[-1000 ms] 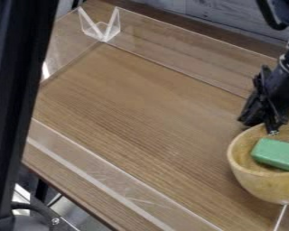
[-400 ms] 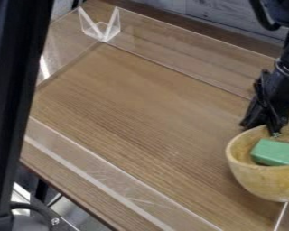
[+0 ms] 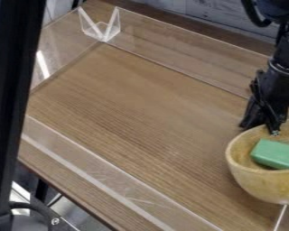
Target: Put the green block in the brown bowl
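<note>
Green block (image 3: 276, 154) in brown bowl (image 3: 246, 172); below claw (image 3: 265, 119) | claw closed, holding nothing

Black arm (image 3: 284, 56); black gripper (image 3: 266, 115) with slim, tapering fingers

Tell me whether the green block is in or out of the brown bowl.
In. The green block lies flat inside the brown bowl, below its rim; the gripper is above, apart from it.
</note>
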Motion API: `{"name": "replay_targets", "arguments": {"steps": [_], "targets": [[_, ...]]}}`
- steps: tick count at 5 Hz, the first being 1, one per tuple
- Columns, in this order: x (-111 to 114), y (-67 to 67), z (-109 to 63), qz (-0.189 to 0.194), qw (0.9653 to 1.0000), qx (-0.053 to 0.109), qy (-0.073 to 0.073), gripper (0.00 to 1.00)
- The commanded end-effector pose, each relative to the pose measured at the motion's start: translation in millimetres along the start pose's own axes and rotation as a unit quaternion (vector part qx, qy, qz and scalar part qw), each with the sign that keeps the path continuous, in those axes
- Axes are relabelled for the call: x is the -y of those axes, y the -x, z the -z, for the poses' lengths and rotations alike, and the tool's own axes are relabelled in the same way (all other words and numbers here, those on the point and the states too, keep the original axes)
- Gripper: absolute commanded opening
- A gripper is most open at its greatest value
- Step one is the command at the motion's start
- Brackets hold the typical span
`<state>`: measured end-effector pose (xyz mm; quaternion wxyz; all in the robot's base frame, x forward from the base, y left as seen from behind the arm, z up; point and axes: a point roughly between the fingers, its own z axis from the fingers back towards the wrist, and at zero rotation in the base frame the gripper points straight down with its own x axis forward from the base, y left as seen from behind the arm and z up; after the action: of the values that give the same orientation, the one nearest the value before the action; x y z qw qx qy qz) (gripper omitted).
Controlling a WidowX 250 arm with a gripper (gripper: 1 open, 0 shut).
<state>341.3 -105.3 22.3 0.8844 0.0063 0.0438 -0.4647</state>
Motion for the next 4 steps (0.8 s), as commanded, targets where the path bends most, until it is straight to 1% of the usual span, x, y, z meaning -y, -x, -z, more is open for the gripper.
{"name": "replay_targets", "arguments": {"steps": [1, 3, 4], "targets": [[-12.2, -6.9, -18.1, 0.0, 0.9996, 0.027, -0.005, 0.0], [-22.1, -10.0, -13.3, -0.016, 0.9997, 0.019, 0.005, 0.0], [-13.5, -7.5, -17.1, -0.015, 0.9997, 0.014, 0.011, 0.0]]}}
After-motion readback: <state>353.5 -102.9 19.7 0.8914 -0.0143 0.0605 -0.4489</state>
